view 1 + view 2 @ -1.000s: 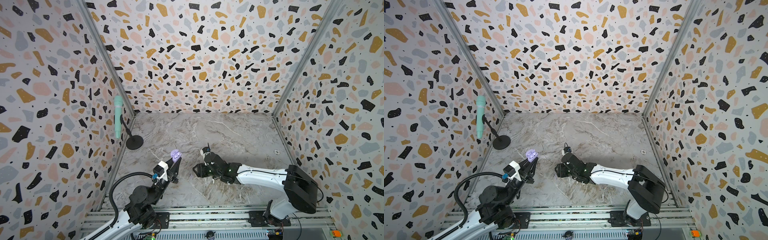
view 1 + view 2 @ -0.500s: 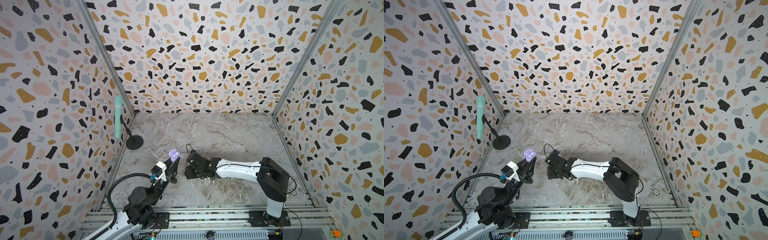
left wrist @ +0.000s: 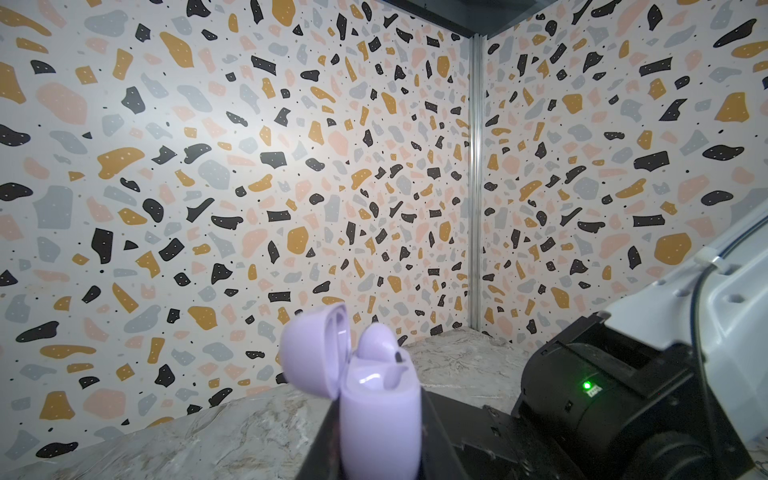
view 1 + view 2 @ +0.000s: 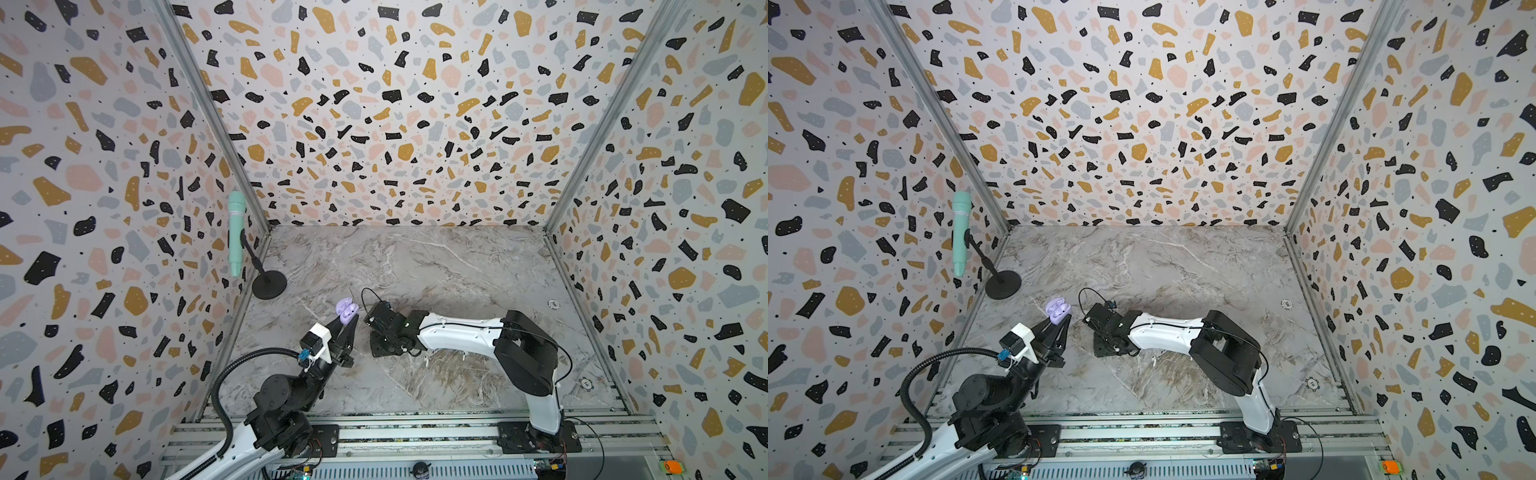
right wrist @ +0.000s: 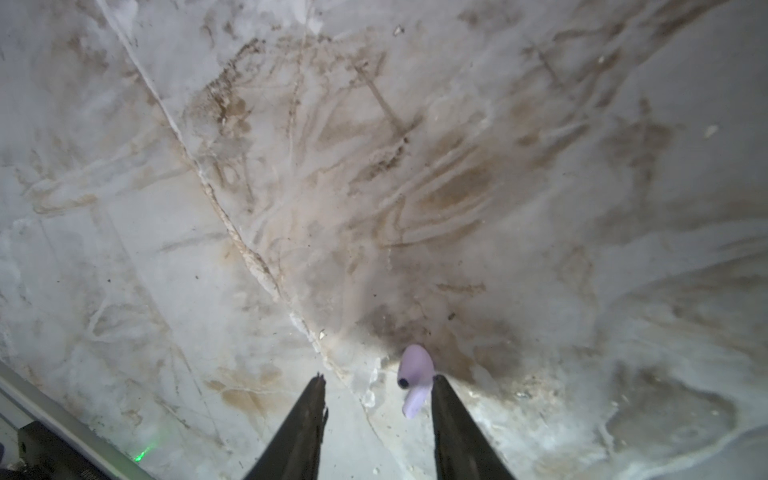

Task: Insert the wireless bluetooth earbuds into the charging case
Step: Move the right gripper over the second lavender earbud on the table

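Currently clamping, between the left fingers (image 3: 320, 451), a pale lavender rounded plastic charging case (image 3: 380, 419), upright and raised off the grey marbled desk (image 4: 436, 266), with its domed lid (image 3: 311, 353) flipped open beyond the fingertips. Showing, in the left wrist view, one pale lavender stemmed plastic earbud (image 3: 376, 340) seated in the mouth of the case, just past the clenched fingers, beside a glossy hollow. Readable in both top views only as a lavender blob at those same fingertips. With the right fingers (image 5: 457, 432) released, parted far wider than the second pale lavender stemmed earbud (image 5: 415, 370) between them. Touching only one finger's inner face with that earbud's stem, rounded head out past the tip, well apart from the opposite finger. Cannot tell whether lying on the desk or leaning on the finger alone. Noting also a tiny white stemmed earbud (image 4: 1153, 360) on the desk, near the right fingers on their wrist side. Well apart from all fingers, by the wall: mint-green microphone (image 4: 236, 232) on a black round-based stand.
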Robot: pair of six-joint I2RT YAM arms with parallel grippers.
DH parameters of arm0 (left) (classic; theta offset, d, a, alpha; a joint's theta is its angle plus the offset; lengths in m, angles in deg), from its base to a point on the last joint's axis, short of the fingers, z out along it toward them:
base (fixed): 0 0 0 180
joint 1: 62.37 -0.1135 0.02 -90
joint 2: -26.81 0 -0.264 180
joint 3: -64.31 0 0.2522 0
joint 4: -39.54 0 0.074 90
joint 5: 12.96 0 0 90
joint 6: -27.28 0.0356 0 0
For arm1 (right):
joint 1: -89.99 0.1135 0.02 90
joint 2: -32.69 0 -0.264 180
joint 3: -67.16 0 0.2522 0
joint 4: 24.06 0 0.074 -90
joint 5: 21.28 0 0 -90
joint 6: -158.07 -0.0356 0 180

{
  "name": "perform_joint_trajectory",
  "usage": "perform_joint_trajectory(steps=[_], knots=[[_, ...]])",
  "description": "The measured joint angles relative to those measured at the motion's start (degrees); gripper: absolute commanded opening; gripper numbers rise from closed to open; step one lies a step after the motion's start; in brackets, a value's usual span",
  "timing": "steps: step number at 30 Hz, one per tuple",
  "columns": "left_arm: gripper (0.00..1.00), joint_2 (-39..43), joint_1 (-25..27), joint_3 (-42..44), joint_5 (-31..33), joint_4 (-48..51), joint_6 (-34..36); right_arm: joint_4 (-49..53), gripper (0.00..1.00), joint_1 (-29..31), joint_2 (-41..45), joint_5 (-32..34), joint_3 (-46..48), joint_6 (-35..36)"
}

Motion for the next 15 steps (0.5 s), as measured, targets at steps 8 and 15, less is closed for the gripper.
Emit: perform_joint_trajectory(steps=[8,15], knots=[[0.0,0.0,0.02,0.0,-0.15,0.0,0.0,0.17,0.42,0.15,-1.38,-0.7,-0.74,0.04],[0.0,0.04,0.02,0.0,-0.31,0.0,0.0,0.17,0.39,0.31,-2.05,-0.85,-0.74,0.2]])
